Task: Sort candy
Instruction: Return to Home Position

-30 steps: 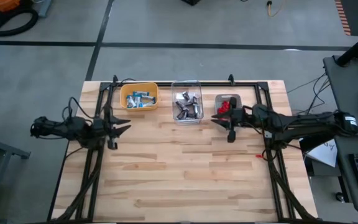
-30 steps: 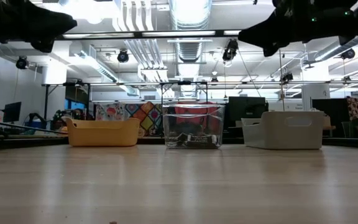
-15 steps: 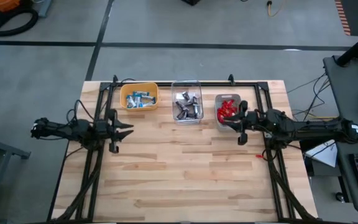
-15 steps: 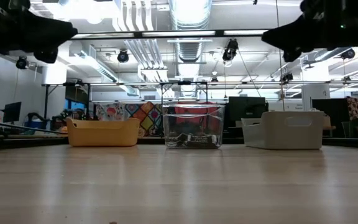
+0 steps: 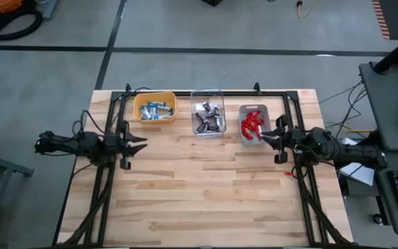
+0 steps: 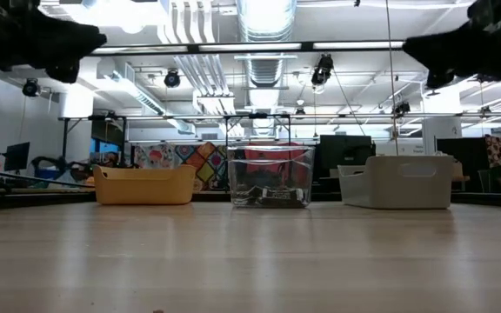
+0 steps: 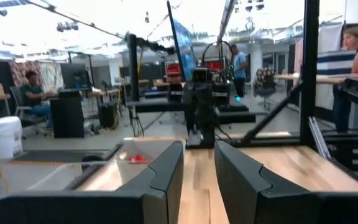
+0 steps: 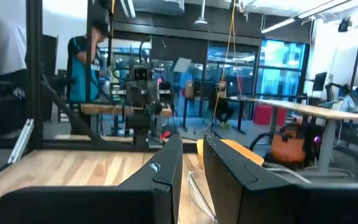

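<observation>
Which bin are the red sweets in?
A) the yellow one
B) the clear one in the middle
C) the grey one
C: seen from above, the red sweets lie in the grey bin at the right end of the row, while the yellow bin holds blue-and-white ones.

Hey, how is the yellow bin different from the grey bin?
The yellow bin is at the row's left end and holds blue-and-white candy; the grey bin is at the right end and holds red candy. In the low view the grey bin stands taller than the yellow bin. Both are open-topped and flank the clear bin.
</observation>
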Tool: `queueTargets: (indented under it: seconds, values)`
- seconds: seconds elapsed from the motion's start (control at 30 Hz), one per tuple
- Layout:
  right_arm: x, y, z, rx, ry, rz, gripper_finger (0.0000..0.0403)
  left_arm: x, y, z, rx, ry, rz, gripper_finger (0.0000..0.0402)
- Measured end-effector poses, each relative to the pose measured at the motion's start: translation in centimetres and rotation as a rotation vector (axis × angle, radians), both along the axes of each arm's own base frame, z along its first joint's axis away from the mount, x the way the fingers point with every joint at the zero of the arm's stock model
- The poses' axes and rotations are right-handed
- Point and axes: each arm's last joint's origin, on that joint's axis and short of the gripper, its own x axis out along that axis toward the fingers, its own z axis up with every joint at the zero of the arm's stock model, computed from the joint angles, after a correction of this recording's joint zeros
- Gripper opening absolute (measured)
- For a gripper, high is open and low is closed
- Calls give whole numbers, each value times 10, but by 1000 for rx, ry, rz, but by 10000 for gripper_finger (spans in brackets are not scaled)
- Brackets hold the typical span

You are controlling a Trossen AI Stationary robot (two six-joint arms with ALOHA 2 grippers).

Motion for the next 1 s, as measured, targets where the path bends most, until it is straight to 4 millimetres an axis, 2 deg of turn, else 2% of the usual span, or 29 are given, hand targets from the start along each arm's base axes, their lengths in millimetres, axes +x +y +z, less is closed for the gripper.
queueTargets:
  seconds: [0.07, 0.27, 0.4, 0.5, 0.63, 0.83, 1.0]
  values:
    - [-2, 0, -9, -4, 16, -1, 59, 2, -1, -5, 1, 15, -15, 77]
    - [-5, 2, -15, -46, 69, 24, 59, 8, -3, -28, 11, 59, -44, 77]
    - [-5, 2, -15, -71, 64, 11, 59, 7, -3, -24, 13, 39, -45, 77]
    - [-5, 2, -16, -70, 75, 12, 59, 4, -3, -13, 37, 25, -57, 77]
    - [-5, 1, -18, -108, 97, 5, 59, 3, -2, -12, 57, 55, -39, 77]
    - [-4, 1, -19, -125, 113, 3, 59, 3, 0, -10, -60, 34, 15, 77]
    - [-4, 1, -19, -98, 114, 7, 59, 4, 0, -11, -75, 46, 13, 77]
